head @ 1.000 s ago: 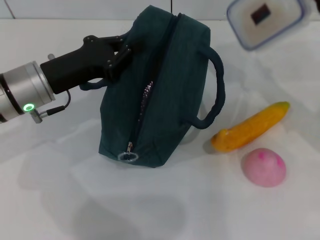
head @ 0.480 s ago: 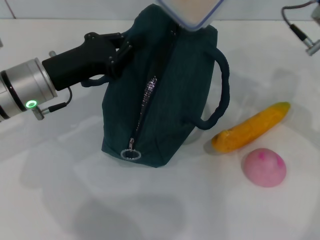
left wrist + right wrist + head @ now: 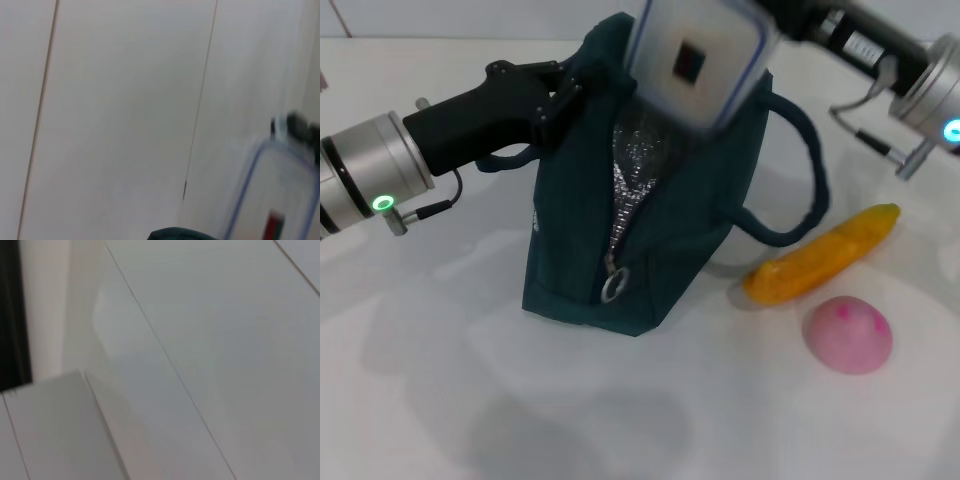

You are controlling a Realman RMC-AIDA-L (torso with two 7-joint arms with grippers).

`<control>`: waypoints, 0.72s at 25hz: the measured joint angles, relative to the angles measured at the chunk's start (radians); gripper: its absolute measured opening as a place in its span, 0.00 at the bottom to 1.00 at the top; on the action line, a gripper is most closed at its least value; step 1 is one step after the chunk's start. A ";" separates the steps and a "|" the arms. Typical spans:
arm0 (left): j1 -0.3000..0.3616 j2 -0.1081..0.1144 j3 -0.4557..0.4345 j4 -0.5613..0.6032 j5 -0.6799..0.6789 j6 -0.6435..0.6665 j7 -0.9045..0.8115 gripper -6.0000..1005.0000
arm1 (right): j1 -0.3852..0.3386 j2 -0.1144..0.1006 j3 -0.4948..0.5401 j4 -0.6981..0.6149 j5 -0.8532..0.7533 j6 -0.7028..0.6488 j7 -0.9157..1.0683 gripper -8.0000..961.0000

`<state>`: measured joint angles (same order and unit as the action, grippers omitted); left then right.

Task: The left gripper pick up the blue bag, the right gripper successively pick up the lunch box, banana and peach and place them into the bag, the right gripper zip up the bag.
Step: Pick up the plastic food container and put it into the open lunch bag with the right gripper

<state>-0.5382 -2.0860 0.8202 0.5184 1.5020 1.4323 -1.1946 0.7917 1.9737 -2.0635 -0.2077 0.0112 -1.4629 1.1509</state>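
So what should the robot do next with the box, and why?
Probably lower the lunch box straight down through the gap. The right gripper holds it tilted just above the blue bag, whose zipper is pulled open so the silver lining shows, while the left gripper grips the bag's top edge. The banana and peach wait on the table.

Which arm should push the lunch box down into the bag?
The right arm. Its tool already holds the lunch box tilted above the bag's open top. The left tool is busy gripping the bag's other side, holding it up.
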 joint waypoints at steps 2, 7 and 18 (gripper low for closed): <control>-0.001 0.000 -0.001 0.000 0.000 -0.002 0.000 0.04 | -0.006 0.001 0.000 0.000 -0.045 0.031 0.003 0.11; -0.006 0.001 0.002 0.000 -0.001 -0.022 0.000 0.04 | 0.006 0.006 0.000 -0.001 -0.158 0.074 0.014 0.11; -0.008 0.000 -0.001 -0.003 -0.001 -0.027 0.000 0.04 | 0.029 -0.032 0.016 -0.026 -0.225 0.044 0.047 0.13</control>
<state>-0.5457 -2.0860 0.8194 0.5157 1.5010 1.4051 -1.1950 0.8208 1.9412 -2.0474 -0.2338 -0.2135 -1.4188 1.1982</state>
